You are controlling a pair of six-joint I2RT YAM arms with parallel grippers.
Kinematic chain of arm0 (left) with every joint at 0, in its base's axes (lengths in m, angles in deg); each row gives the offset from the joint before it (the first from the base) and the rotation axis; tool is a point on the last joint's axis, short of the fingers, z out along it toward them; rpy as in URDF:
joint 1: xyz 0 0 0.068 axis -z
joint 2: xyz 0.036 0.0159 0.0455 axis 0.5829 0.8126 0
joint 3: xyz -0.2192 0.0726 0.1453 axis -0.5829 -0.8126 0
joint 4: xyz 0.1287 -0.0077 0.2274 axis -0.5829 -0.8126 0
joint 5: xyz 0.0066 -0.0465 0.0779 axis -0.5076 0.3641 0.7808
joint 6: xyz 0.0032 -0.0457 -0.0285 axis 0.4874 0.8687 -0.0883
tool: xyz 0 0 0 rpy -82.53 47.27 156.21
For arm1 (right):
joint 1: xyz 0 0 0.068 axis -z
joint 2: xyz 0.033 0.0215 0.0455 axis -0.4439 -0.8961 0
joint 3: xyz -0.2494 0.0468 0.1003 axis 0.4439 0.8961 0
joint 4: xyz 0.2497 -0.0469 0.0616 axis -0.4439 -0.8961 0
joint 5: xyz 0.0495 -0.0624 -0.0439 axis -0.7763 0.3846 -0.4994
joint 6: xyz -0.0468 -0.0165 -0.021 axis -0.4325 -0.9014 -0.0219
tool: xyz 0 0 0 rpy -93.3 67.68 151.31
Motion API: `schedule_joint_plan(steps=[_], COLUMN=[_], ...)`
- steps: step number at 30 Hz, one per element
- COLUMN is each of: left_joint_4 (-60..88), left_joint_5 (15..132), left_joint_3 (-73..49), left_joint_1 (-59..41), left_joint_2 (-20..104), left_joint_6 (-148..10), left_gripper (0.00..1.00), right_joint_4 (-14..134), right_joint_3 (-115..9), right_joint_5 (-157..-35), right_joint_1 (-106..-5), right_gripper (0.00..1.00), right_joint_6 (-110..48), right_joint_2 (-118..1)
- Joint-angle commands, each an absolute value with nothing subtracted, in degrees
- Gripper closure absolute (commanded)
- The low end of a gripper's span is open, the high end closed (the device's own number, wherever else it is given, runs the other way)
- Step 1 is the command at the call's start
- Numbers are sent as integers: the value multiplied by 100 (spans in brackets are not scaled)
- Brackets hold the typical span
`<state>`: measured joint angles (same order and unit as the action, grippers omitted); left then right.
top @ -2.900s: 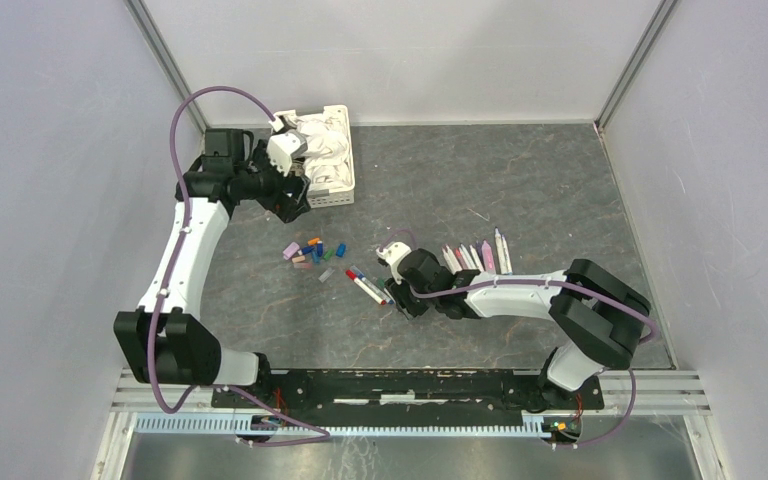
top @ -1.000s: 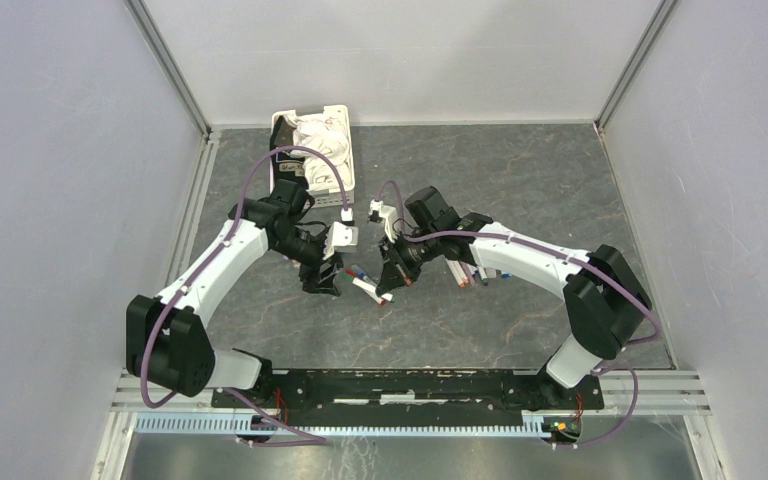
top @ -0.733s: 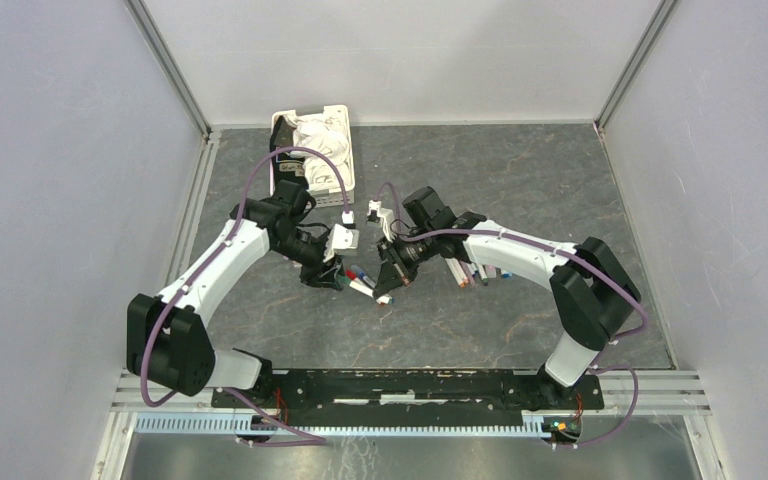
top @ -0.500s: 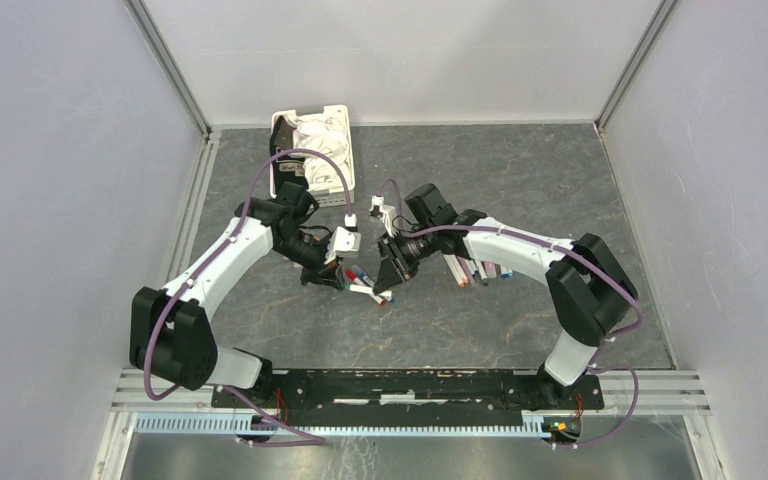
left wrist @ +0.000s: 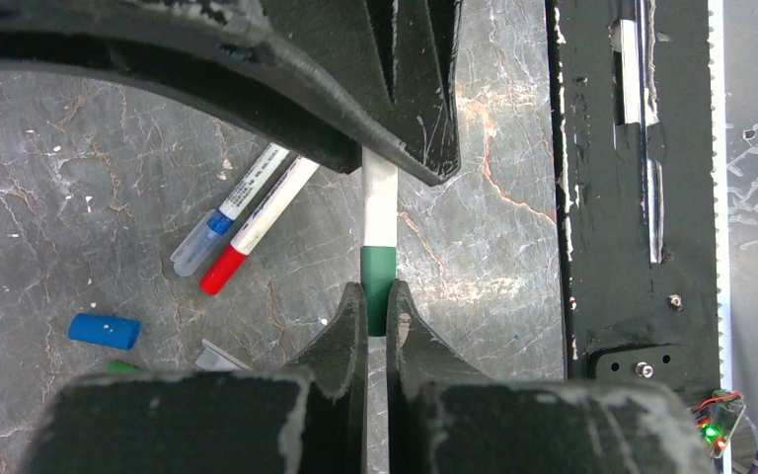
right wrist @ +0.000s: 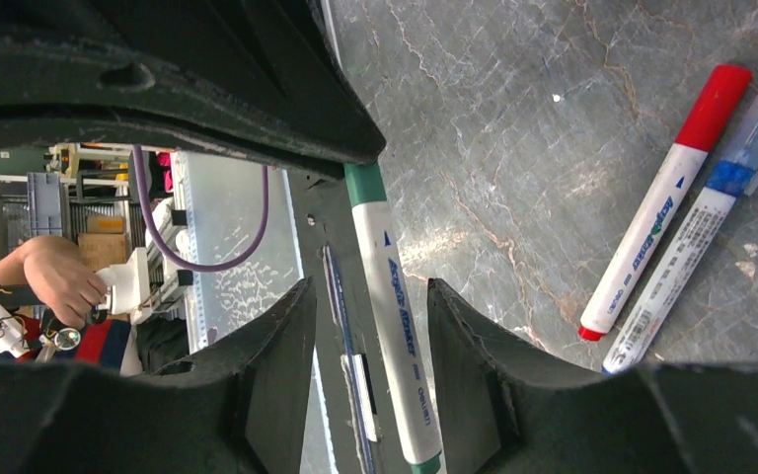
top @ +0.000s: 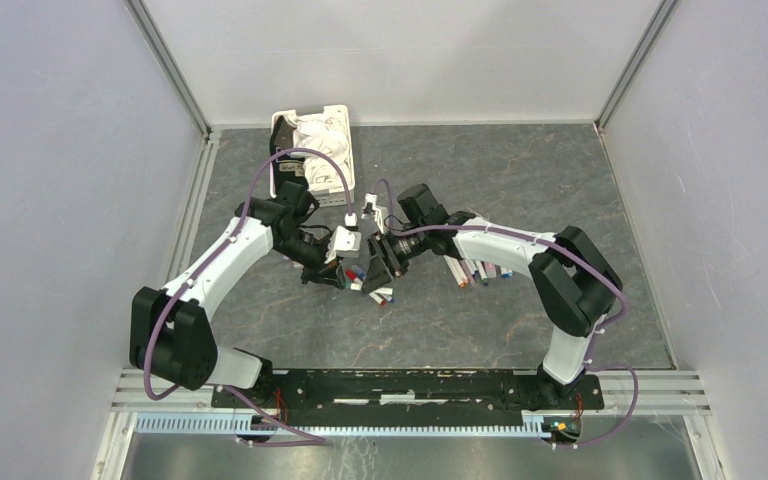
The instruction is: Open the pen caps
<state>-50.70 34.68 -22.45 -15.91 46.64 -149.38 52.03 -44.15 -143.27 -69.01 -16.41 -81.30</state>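
Observation:
My left gripper (left wrist: 376, 306) is shut on the green pen cap (left wrist: 377, 276) of a white-barrelled pen (left wrist: 379, 202) held level above the table. The same pen (right wrist: 392, 336) runs between the fingers of my right gripper (right wrist: 370, 296), which stands open with a gap on each side of the barrel. In the top view the two grippers (top: 352, 270) (top: 375, 268) meet nose to nose at mid-table. A red-capped pen (left wrist: 257, 227) and a blue pen with a clear cap (left wrist: 219, 225) lie side by side below. A loose blue cap (left wrist: 105, 331) lies near them.
A row of several pens (top: 475, 268) lies right of the grippers. A white slotted basket (top: 345, 160) holding crumpled white cloth stands at the back left. The black base rail (top: 410, 385) runs along the near edge.
My left gripper has closed on the green cap. My right gripper, shut on the pen's barrel a second ago, has opened and slid in closer to the left gripper.

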Motion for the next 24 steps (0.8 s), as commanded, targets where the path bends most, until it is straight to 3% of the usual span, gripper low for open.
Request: schedule_joint_plan(steps=[1,11,19,22,24], left_joint_4=[-5001,-5000,-4943,-4956,-4973], left_joint_5=[3225,3275,3321,3320,3331], left_joint_3=[-2037,-2033,-2030,-2020,-2017], left_joint_1=[-1565,-1566,-1562,-1562,-1563], left_joint_2=[4501,4475,4413,4398,4387], left_joint_6=[-15057,-15070,-15048,-15088,-15120], left_gripper=[98,98,98,98,98], right_joint_4=[5470,5642,5510,5479,5444], right_joint_3=[-4695,-4454,-4578,-4638,-4679], right_joint_5=[-14587,-14627,-14757,-14801,-14799], right_joint_1=[-6914,-6932,-7192,-7223,-7220], right_gripper=[50,60,55,60,70], right_joint_6=[-1514,-1424,-1595,-1595,-1610], right_joint_2=[-8216,-8067,-8231,-8273,-8276])
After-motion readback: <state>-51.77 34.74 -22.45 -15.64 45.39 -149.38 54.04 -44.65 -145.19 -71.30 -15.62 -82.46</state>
